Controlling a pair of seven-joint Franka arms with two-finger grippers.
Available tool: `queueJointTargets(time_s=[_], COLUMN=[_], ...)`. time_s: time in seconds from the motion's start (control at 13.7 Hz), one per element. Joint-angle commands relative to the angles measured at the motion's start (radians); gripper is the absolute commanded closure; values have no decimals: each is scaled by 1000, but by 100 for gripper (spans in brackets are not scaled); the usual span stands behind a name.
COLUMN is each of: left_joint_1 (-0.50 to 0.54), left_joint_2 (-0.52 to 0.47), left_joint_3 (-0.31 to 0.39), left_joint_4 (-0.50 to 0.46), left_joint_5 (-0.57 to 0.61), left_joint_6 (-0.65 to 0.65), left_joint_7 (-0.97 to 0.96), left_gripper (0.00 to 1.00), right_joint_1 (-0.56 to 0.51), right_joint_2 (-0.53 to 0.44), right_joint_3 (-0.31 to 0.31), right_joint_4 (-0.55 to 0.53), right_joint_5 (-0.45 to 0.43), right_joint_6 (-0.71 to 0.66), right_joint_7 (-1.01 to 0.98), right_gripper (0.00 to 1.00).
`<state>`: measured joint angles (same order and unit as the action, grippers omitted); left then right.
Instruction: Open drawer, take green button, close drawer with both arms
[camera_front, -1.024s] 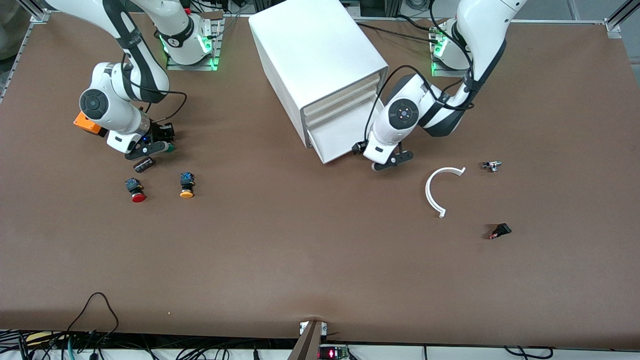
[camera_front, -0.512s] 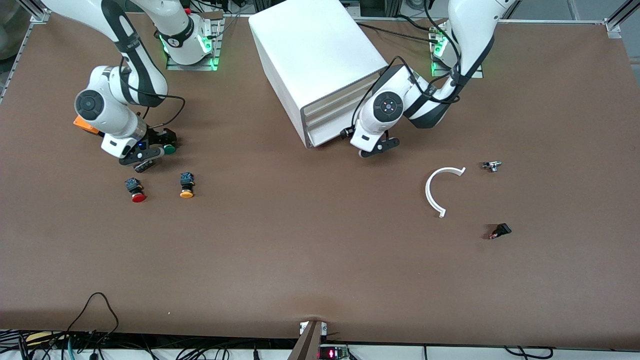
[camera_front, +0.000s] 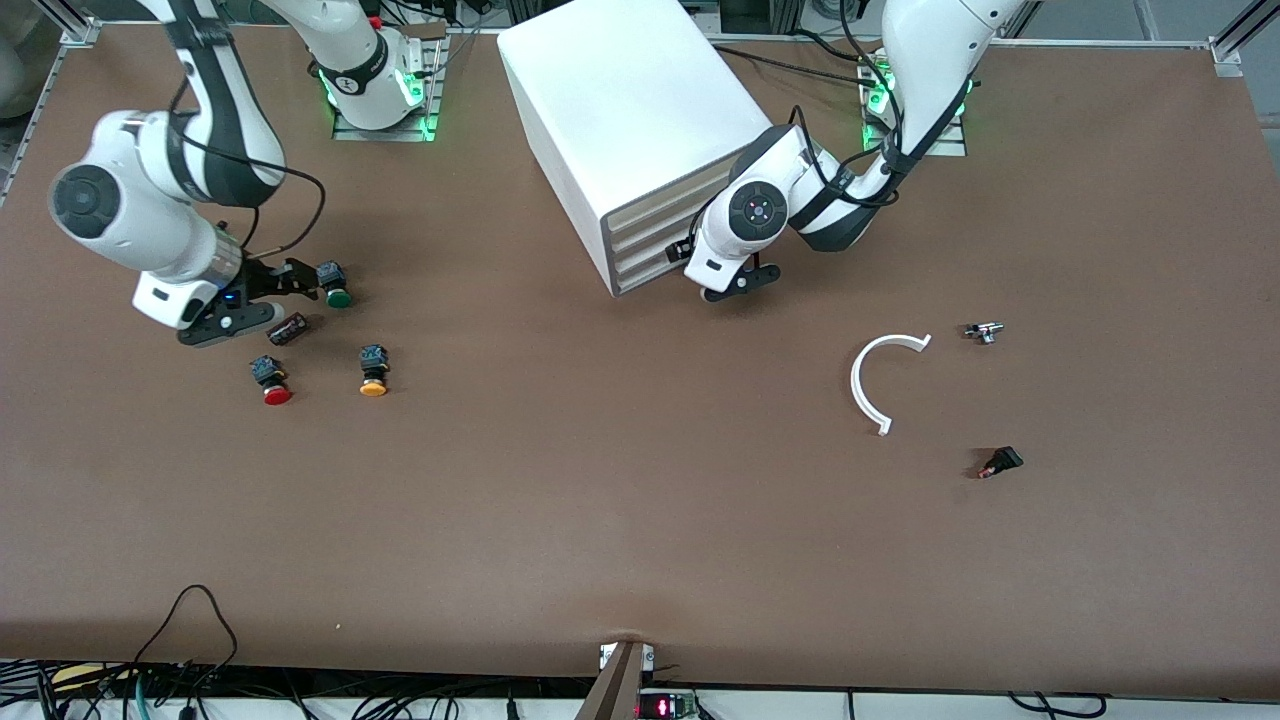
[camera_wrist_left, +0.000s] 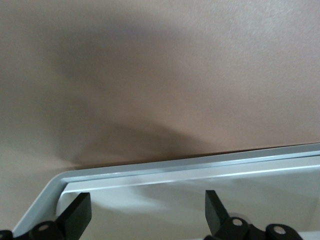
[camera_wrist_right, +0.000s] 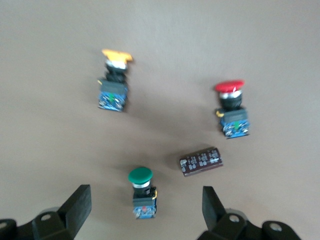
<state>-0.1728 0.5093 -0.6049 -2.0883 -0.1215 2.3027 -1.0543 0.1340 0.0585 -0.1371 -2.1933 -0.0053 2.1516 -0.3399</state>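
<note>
Front view, upper left of frame: right gripper (camera_front: 262, 300) open, empty, over table beside green button (camera_front: 334, 286), which lies on table w/ red button (camera_front: 270, 381) & yellow button (camera_front: 373, 371) nearby. Upper centre: left gripper (camera_front: 738, 285) open at drawer (camera_front: 650, 262) front, drawer shut in cabinet (camera_front: 620, 100).

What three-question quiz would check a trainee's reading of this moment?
1. True or false: the green button lies on the table, with nothing gripping it.
2. The left arm has its jaws at: A) the drawer fronts of the cabinet; B) the white arc; C) the red button.
3. Fill in: the right arm holds its jaws ____ over the table beside the green button.
Key: 1 true; 2 A; 3 open.
</note>
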Motion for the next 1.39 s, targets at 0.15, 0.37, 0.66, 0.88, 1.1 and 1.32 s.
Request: queueJointTargets(time_s=[0.15, 0.37, 0.66, 0.88, 1.1, 1.32], left_joint_1=[10, 45, 99, 157, 205, 272], left_joint_2=[-6, -9, -11, -21, -44, -107], left_joint_3=[-21, -10, -9, -21, -19, -1], left_joint_4=[22, 121, 232, 290, 335, 333], left_joint_5=[-29, -9, 163, 239, 240, 235], left_joint_6=[-25, -121, -216, -282, -353, -358], left_joint_7=[-3, 2, 5, 17, 126, 308], left_gripper=[0, 0, 0, 0, 0, 0], right_joint_1=[-1, -1, -1, 1, 7, 7], right_joint_2=[-17, -19, -19, -16, -11, -8], right_joint_3=[25, 37, 39, 40, 39, 39], right_joint_4=[303, 499, 625, 665, 673, 675], right_joint_5=[13, 18, 31, 31, 31, 31], right_joint_6=[-344, -510, -588, -595, -593, -595], right_joint_7=[10, 9, 1, -1, 2, 7], right_gripper=[1, 1, 1, 1, 1, 1])
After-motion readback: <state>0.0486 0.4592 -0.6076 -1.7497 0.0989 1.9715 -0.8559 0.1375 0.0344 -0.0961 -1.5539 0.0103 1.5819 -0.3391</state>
